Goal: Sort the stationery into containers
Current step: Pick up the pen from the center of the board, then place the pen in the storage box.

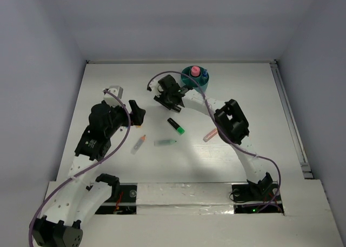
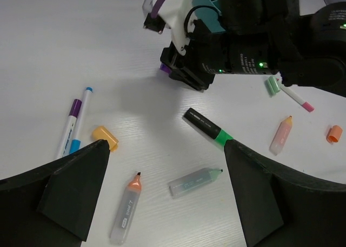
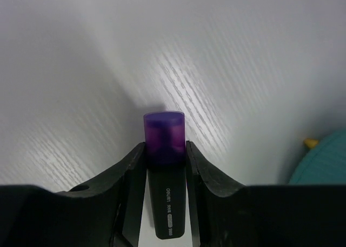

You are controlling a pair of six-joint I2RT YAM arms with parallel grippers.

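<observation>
I count three clear-bodied highlighters (image 2: 127,209) (image 2: 194,182) (image 2: 281,134): orange, green and peach. Two black markers: a green-banded marker (image 2: 208,127) and a purple-capped marker (image 3: 164,139). Three thin pens (image 2: 70,125) (image 2: 82,111) (image 2: 297,97). Two loose orange caps (image 2: 105,137) (image 2: 334,133). One teal organiser (image 1: 208,82).

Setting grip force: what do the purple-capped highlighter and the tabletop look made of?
The purple-capped highlighter looks plastic: translucent glossy cap, smooth black printed barrel. The tabletop is white with fine grain lines, perhaps laminate or painted wood; soft sheen.
</observation>
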